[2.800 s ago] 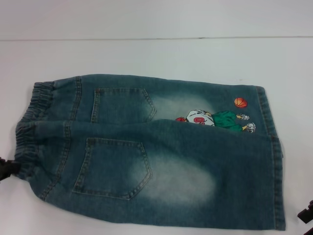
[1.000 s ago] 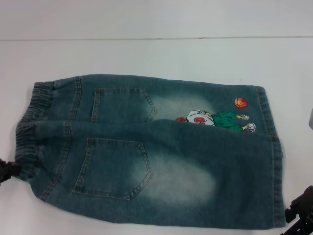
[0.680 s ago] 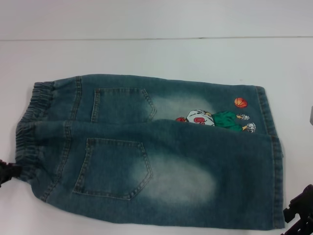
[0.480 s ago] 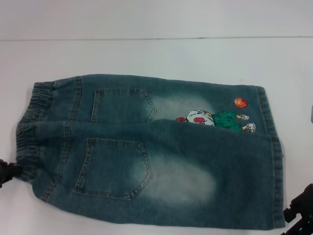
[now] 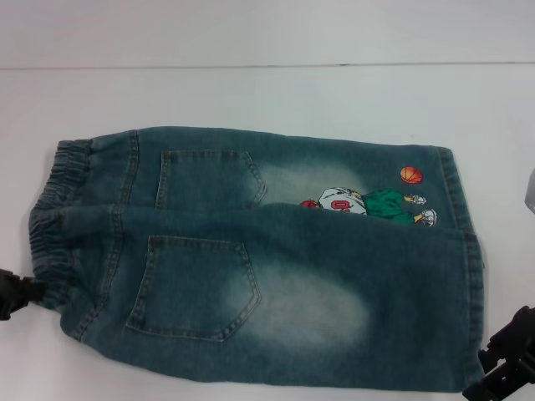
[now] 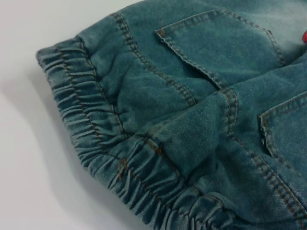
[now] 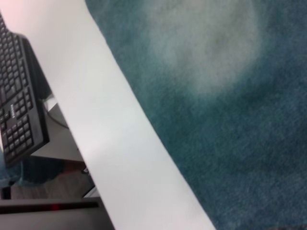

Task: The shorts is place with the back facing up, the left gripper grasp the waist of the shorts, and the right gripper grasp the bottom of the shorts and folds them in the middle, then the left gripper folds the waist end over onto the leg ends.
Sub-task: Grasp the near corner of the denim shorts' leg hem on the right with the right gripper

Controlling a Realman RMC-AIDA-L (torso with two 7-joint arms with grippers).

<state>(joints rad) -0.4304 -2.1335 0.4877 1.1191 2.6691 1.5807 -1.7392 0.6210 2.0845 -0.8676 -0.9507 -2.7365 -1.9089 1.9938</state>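
Observation:
The faded denim shorts (image 5: 251, 259) lie flat on the white table (image 5: 267, 96), back up with both patch pockets showing. The near leg overlaps the far leg and partly covers the cartoon print (image 5: 368, 203). The gathered waist (image 5: 54, 217) is at the left and the straight leg ends (image 5: 472, 292) at the right. My left gripper (image 5: 15, 294) touches the waist's near corner at the picture's left edge. My right gripper (image 5: 501, 368) sits at the near corner of the leg ends. The left wrist view shows the waist (image 6: 96, 129) close up; the right wrist view shows denim (image 7: 216, 96).
The table's back edge (image 5: 267, 65) runs behind the shorts. In the right wrist view the table's near edge (image 7: 120, 129) runs beside the denim, and a black keyboard (image 7: 19, 96) lies beyond it, off the table.
My right gripper has come up from the lower right corner toward the hem's near corner. My left gripper has nudged inward and the waist's near corner has shifted slightly.

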